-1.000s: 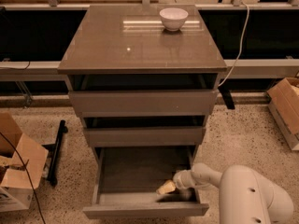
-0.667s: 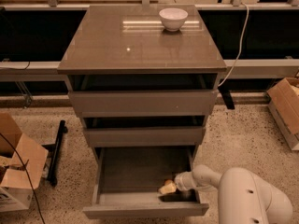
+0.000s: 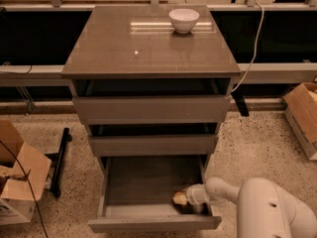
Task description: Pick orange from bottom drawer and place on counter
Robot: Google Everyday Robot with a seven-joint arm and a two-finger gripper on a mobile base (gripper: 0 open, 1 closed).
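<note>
Robot's white arm (image 3: 223,190) is reaching in from the right, over the side wall of the pulled-out bottom drawer (image 3: 143,182), w/ its claw (image 3: 182,199) sitting low in the front-right corner. A small pale-orange blob at the claw's tip is prob. the orange (image 3: 177,198), lying on the drawer floor close to the front wall. Claw and fruit are touching or just beside each other; can't say which. Whether the claw is spread apart or clamped on the fruit can't be told from here either.

The arm is likely coming in low and sideways because the middle drawer (image 3: 153,145) is hanging over the back of the opening, so only the front part is free from above.

It's a tight corner, w/ side wall and front wall both close by. Any lift looks to need a straight rise past the drawer lip, then out clear of the middle drawer and top drawer (image 3: 151,109) fronts, then up around the overhanging edge of the counter (image 3: 124,43). Up there a white bowl (image 3: 184,20) is sitting near the back edge, leaving broad bare slab in front for a set-down. Cardboard boxes (image 3: 20,177) on the floor are standing well apart from the arm.
</note>
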